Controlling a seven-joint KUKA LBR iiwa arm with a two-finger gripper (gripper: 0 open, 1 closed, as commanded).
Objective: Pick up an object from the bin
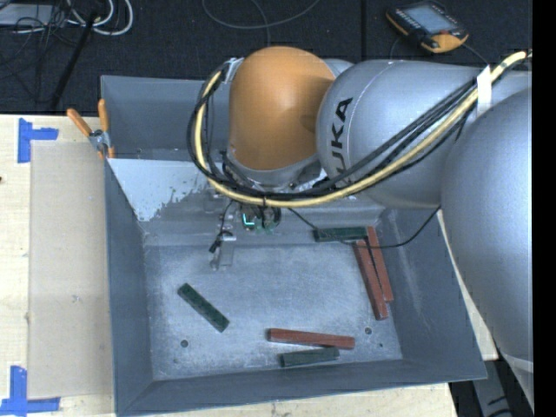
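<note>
My gripper (pixel 222 248) hangs under the arm's wrist over the back left part of the bin floor, with nothing seen in it. The closest loose thing is a dark green flat bar (pixel 204 307), lying slantwise on the floor in front of the gripper and apart from it. Along the front of the bin lies a reddish-brown bar (pixel 311 339), with a dark bar (pixel 308 357) close in front of it.
Two reddish-brown bars (pixel 373 278) lie side by side along the right wall. A short dark green bar (pixel 340 234) sits at their far end, near the back wall. The arm and its cables cover the bin's back right.
</note>
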